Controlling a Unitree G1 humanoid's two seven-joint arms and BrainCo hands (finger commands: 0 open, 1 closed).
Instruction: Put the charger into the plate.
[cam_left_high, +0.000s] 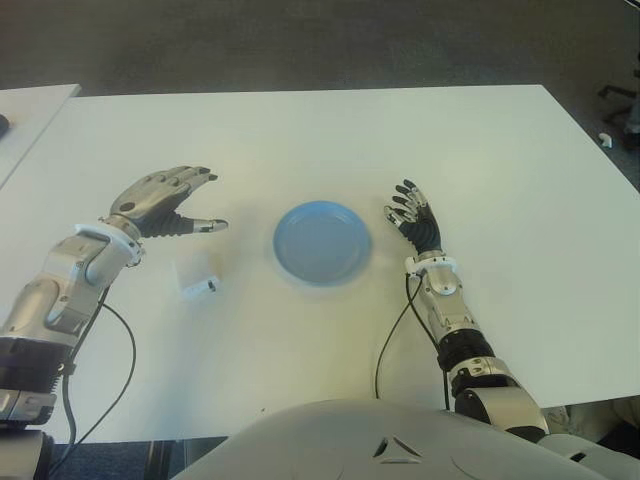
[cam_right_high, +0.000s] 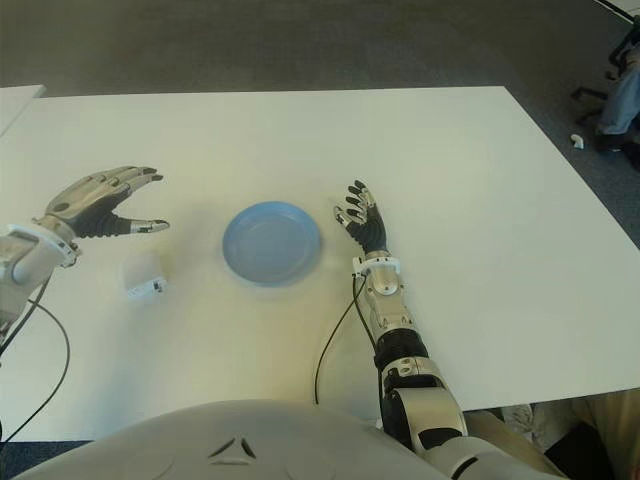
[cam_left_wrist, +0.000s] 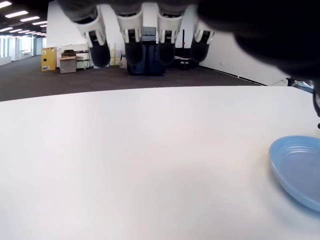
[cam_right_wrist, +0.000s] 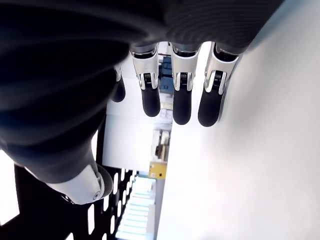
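Note:
The small white charger (cam_left_high: 197, 276) lies on the white table (cam_left_high: 300, 140), left of the round blue plate (cam_left_high: 322, 243). The plate holds nothing. My left hand (cam_left_high: 172, 203) hovers just beyond the charger, fingers spread and holding nothing, clear of it. In the left wrist view its fingertips (cam_left_wrist: 130, 47) reach over bare table, with the plate's rim (cam_left_wrist: 297, 170) at the side and the charger out of sight. My right hand (cam_left_high: 413, 217) stands open to the right of the plate, fingers extended.
A black cable (cam_left_high: 388, 335) runs from the right forearm toward the table's near edge. Another cable (cam_left_high: 125, 345) hangs by the left arm. A second table's corner (cam_left_high: 30, 105) shows at the far left. Dark carpet lies beyond the far edge.

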